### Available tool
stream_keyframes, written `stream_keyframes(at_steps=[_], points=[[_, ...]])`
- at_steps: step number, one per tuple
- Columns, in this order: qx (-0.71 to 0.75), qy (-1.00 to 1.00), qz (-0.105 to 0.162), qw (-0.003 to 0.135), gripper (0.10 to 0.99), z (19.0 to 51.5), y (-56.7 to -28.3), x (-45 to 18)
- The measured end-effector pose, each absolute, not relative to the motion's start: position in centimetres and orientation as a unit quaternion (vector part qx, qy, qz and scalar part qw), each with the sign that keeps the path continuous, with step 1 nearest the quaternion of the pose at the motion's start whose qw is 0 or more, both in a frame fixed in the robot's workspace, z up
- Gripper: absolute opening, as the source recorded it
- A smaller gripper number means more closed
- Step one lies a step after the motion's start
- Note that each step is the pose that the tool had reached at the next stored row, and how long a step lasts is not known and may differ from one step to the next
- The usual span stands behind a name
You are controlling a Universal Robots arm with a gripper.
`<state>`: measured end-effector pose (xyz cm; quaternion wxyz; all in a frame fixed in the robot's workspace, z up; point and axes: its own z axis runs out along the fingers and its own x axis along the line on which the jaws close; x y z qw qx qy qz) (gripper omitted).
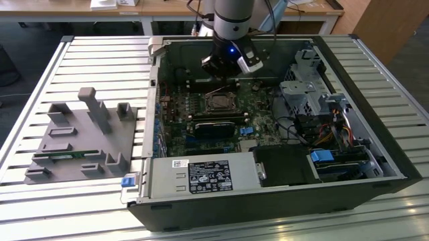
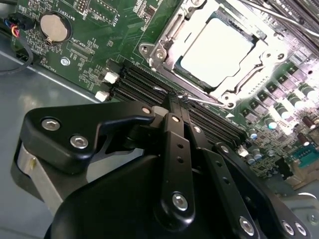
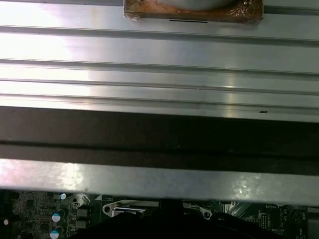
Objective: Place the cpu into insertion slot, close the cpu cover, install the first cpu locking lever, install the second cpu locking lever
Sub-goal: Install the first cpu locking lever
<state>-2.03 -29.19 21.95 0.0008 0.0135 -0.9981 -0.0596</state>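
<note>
The cpu (image 2: 217, 50), a dull silver square, lies flat in the insertion slot (image 2: 160, 50) on the green board. The cpu cover (image 2: 261, 59), a thin silvery frame, lies down over its edges. A thin wire locking lever (image 2: 205, 101) runs along the socket's side nearest the gripper. My gripper (image 2: 178, 102) has its black fingers (image 2: 172, 129) pressed together, and the tips sit right at that lever's end. In the exterior view the gripper (image 1: 222, 75) hangs inside the open computer case, just beyond the socket (image 1: 220, 103).
Long black memory slots (image 2: 134, 82) and a coin battery (image 2: 53, 27) lie beside the socket. A black card (image 1: 214, 125), drive cages (image 1: 308, 95) and a power supply (image 1: 201, 175) crowd the case. On the exterior view's left stands a grey fixture (image 1: 80, 140). The case wall (image 3: 159, 134) is close.
</note>
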Motion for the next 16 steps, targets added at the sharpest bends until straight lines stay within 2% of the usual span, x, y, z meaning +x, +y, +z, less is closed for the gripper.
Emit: stream_keyframes(at_steps=[16], points=[[0.013, -0.998, -0.060, 0.002, 0.118, 20.6, -29.2, -1.4]])
